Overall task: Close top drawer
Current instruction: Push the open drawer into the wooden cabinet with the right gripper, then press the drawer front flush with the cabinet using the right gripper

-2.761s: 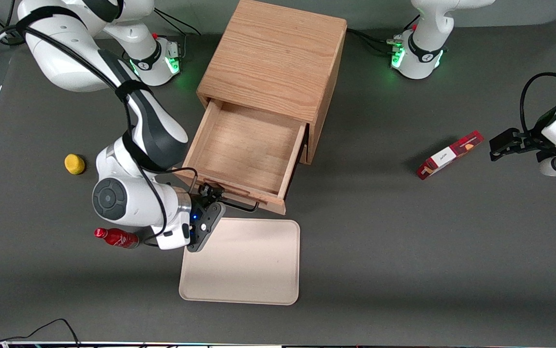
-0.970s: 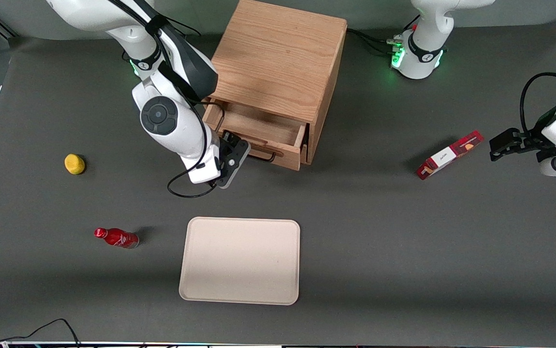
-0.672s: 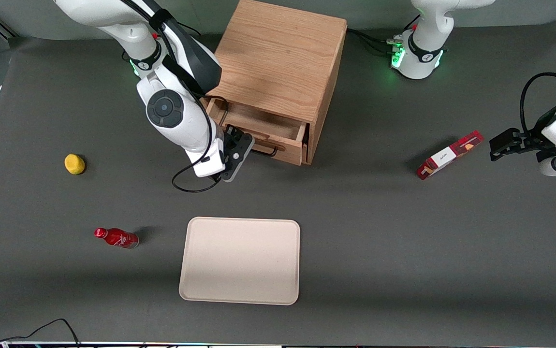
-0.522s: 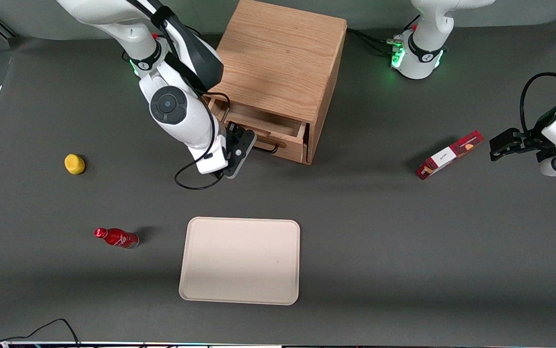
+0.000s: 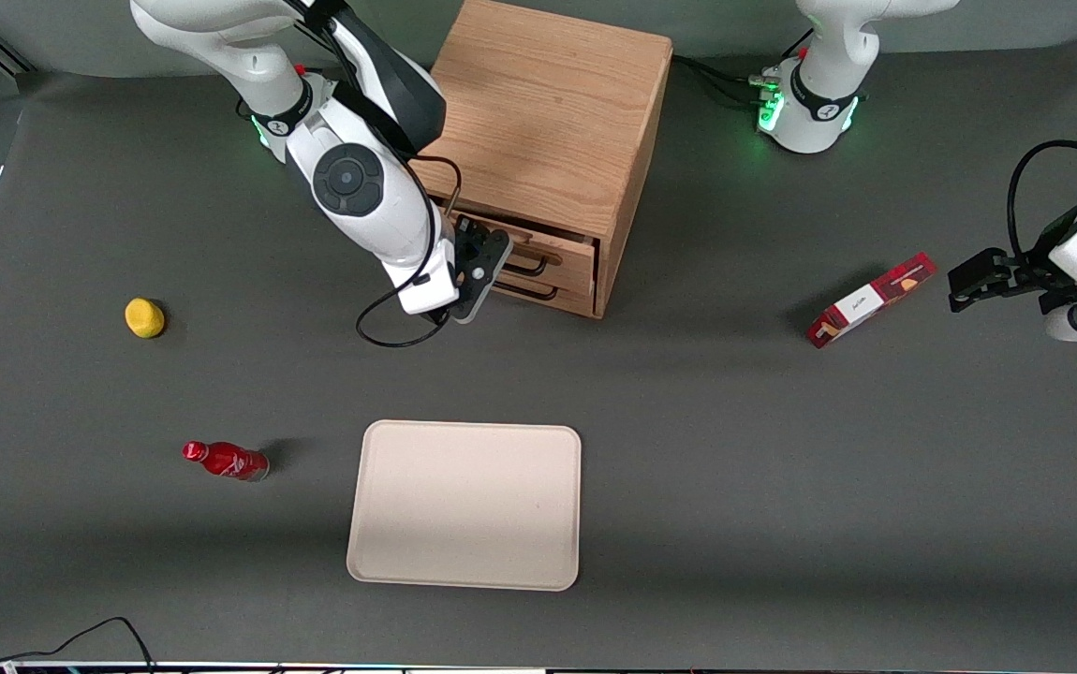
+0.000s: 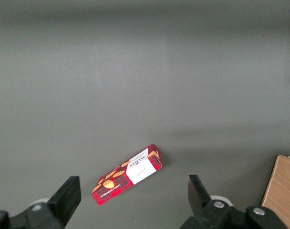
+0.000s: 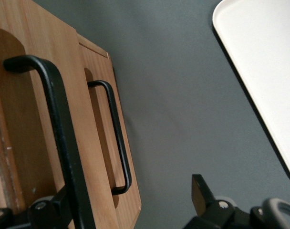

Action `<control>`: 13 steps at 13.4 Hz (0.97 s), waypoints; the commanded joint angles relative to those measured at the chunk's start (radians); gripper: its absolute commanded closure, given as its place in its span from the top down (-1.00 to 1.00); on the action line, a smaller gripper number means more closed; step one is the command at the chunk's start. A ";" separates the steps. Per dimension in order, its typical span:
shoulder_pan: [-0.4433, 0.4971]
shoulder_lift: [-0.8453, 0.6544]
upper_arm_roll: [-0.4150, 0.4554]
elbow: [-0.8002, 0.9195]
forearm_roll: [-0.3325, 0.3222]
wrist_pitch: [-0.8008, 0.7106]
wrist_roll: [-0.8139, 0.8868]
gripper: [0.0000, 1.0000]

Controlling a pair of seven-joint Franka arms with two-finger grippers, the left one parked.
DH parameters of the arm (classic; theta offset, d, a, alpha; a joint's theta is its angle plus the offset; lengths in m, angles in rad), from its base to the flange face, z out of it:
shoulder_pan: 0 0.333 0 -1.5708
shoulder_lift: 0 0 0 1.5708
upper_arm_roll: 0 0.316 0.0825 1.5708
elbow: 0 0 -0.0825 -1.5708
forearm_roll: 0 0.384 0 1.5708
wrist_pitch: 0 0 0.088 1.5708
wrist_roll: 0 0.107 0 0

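The wooden cabinet [image 5: 538, 112] stands at the back of the table. Its top drawer [image 5: 565, 259] is pushed almost all the way in, and its front still sticks out a little from the cabinet's front. My right gripper [image 5: 490, 264] is in front of the drawer, at the end of the black wire handle [image 5: 527, 268] nearest the working arm. In the right wrist view the gripper [image 7: 130, 193] is open wide. One finger [image 7: 45, 210] is against the top drawer's handle [image 7: 59, 133], and the other finger [image 7: 202, 191] is over bare table. The lower drawer's handle [image 7: 117, 138] shows beside it.
A beige tray [image 5: 465, 505] lies nearer the front camera than the cabinet; it also shows in the right wrist view [image 7: 264, 62]. A red bottle [image 5: 225, 461] and a yellow object [image 5: 144, 317] lie toward the working arm's end. A red box [image 5: 871, 300] lies toward the parked arm's end.
The top drawer went from wide open to pushed almost all the way in. My gripper travelled with its front away from the front camera, from beside the tray up to the cabinet.
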 commanded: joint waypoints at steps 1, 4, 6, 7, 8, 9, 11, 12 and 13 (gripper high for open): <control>0.008 -0.043 0.011 -0.048 0.023 0.021 0.026 1.00; 0.008 -0.043 0.014 -0.048 0.023 0.019 0.045 1.00; 0.008 -0.045 0.018 -0.045 0.023 0.011 0.051 1.00; 0.008 -0.045 0.018 -0.044 0.024 0.008 0.064 1.00; 0.008 -0.051 0.020 -0.041 0.024 0.008 0.084 1.00; 0.008 -0.051 0.020 -0.038 0.026 0.007 0.091 1.00; 0.008 -0.057 0.021 -0.030 0.059 -0.005 0.086 1.00; 0.008 -0.059 0.021 -0.028 0.061 -0.006 0.084 1.00; 0.008 -0.062 0.021 -0.028 0.063 -0.006 0.084 1.00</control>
